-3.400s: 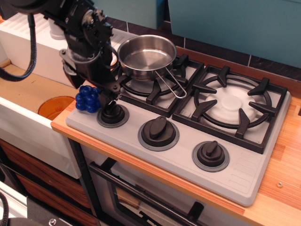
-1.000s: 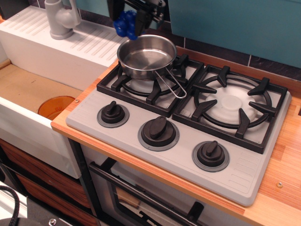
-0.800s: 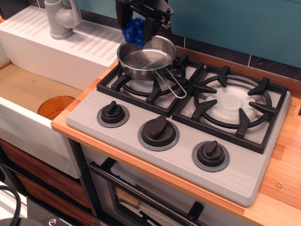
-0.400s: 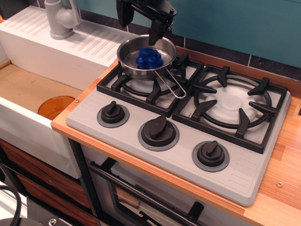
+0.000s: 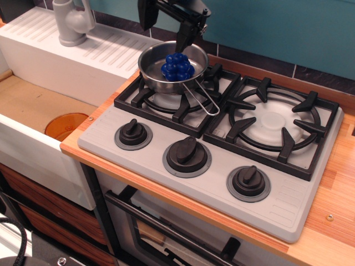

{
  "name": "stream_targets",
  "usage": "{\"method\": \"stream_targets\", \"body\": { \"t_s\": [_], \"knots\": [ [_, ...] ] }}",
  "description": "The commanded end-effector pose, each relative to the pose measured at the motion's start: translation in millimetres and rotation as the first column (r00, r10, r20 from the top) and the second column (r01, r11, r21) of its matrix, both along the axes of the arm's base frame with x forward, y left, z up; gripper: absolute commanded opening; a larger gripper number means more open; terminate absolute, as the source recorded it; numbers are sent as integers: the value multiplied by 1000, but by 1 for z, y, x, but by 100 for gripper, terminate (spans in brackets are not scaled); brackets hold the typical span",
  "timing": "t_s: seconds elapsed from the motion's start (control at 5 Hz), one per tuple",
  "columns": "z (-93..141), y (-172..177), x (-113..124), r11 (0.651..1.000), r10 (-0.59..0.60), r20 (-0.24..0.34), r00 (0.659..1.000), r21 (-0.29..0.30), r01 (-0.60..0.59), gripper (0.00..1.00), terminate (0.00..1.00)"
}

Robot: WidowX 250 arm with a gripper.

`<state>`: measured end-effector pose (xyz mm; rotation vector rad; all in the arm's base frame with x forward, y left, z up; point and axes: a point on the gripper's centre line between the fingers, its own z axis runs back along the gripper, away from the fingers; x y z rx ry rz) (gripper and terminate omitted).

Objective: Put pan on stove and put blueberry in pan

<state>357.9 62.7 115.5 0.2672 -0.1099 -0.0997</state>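
Observation:
The shiny steel pan [image 5: 155, 75] sits on the left burner grate of the grey stove [image 5: 288, 205], its wire-loop handle pointing toward the front right. The dark-blue blueberry cluster [image 5: 177, 66] lies inside the pan, a little right of its middle. My gripper [image 5: 165, 23] hangs above the pan's back edge with its black fingers [image 5: 186, 37] spread apart and nothing between them. It is clear of the blueberry.
The right burner grate [image 5: 273, 124] is bare. Three black knobs [image 5: 187, 155] line the stove's front. A white sink with a grey faucet [image 5: 71, 21] stands to the left, with an orange plate [image 5: 64, 125] in the basin below. A teal wall is behind.
The gripper carried the blueberry from beside the left knob up over the pan and let it go. The blueberry dropped into the pan and settled; the gripper has risen slightly, open.

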Motion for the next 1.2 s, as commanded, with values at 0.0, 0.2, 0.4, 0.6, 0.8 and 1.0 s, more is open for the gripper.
{"method": "stream_targets", "body": {
  "t_s": [0.0,0.2,0.4,0.6,0.8,1.0],
  "knots": [
    [48,-27,-3,996,2,75,997,-88,5,100,0],
    [48,-37,-10,995,-6,78,997,-98,14,100,0],
    [52,-49,-17,996,-7,60,998,-89,12,100,0],
    [53,-58,-18,995,-10,56,998,-96,15,100,0],
    [46,-62,-16,997,-28,60,998,-74,33,100,0],
    [40,-60,-12,993,-36,42,998,-113,41,100,100]
  ]
}}
